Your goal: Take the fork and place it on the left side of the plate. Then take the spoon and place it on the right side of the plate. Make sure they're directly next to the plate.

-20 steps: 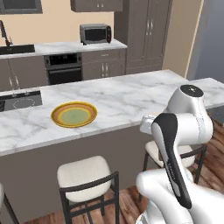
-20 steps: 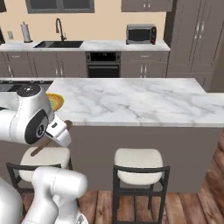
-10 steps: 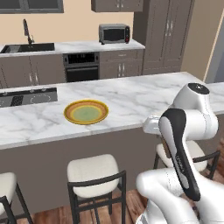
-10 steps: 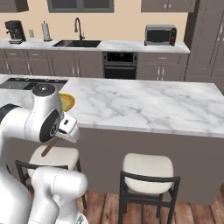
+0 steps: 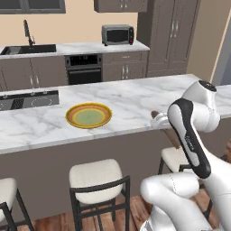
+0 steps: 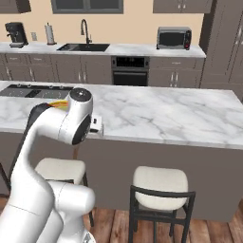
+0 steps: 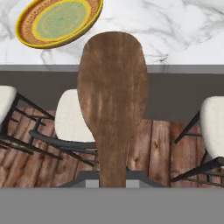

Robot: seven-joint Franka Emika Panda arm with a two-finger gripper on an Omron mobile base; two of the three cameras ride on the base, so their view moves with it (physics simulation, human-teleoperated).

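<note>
Clamped in the two-finger gripper [image 7: 112, 179]: a broad brown wooden spoon [image 7: 112, 105], bowl end reaching out over the front edge of the white marble island counter [image 5: 135, 97], just right of the round yellow-rimmed plate with green centre [image 5: 89, 115] and apart from it. Below the counter edge, cream-cushioned dark-framed stools [image 6: 159, 187] on a wood-plank floor [image 7: 153, 144]. Along the back wall, a silver microwave [image 6: 173, 38], a built-in black oven [image 5: 82, 68], a sink with dark tap [image 6: 83, 46]; on the island's left, a black cooktop [image 5: 28, 100].

Bright even light, soft shadows (slightly blurry)
</note>
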